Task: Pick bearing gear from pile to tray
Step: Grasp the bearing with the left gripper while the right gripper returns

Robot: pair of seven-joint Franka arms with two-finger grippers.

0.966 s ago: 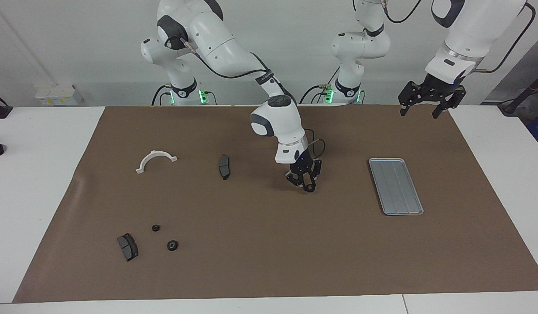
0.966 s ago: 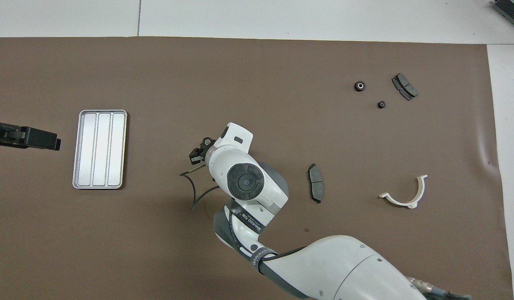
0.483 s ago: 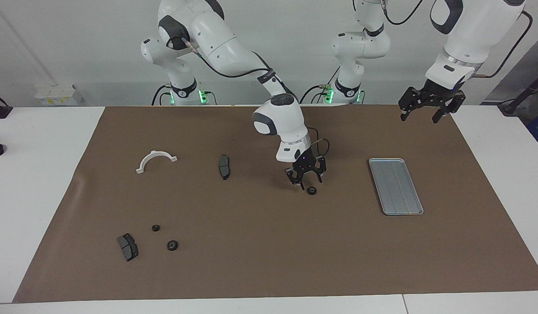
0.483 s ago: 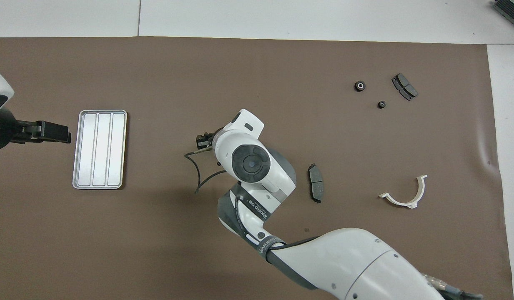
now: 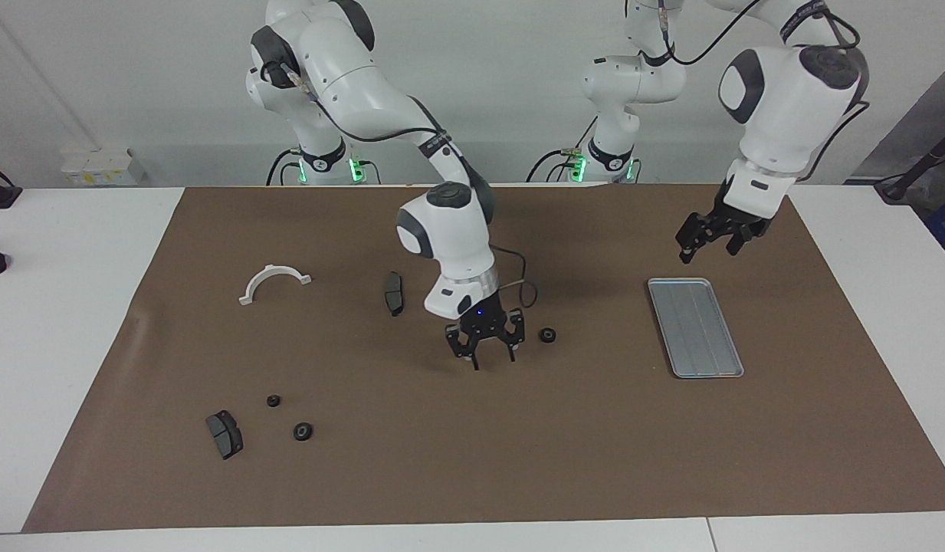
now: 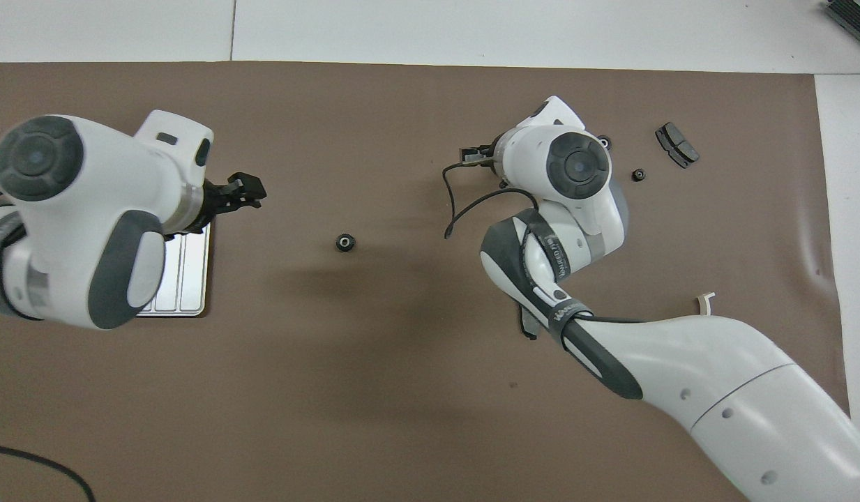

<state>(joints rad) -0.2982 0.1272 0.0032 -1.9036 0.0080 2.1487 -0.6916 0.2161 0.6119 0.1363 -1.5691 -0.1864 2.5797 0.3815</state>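
Note:
One small black bearing gear point(image 5: 547, 334) point(image 6: 344, 242) lies alone on the brown mat, between the tray and my right gripper. The silver grooved tray point(image 5: 694, 327) point(image 6: 187, 279) sits toward the left arm's end and holds nothing. My right gripper point(image 5: 491, 358) hangs low over the mat just beside that gear, open and holding nothing. The pile's two other gears point(image 5: 273, 400) point(image 5: 303, 431) lie toward the right arm's end. My left gripper point(image 5: 706, 247) point(image 6: 245, 192) is open in the air over the mat by the tray's end away from the robots.
A dark brake pad point(image 5: 224, 434) lies by the two pile gears. Another brake pad point(image 5: 394, 293) and a white half-ring bracket point(image 5: 275, 281) lie closer to the robots. In the overhead view the left arm covers much of the tray.
My right gripper opened, left the gear on the mat, and moved toward the right arm's end. The left arm swung down and in toward the tray.

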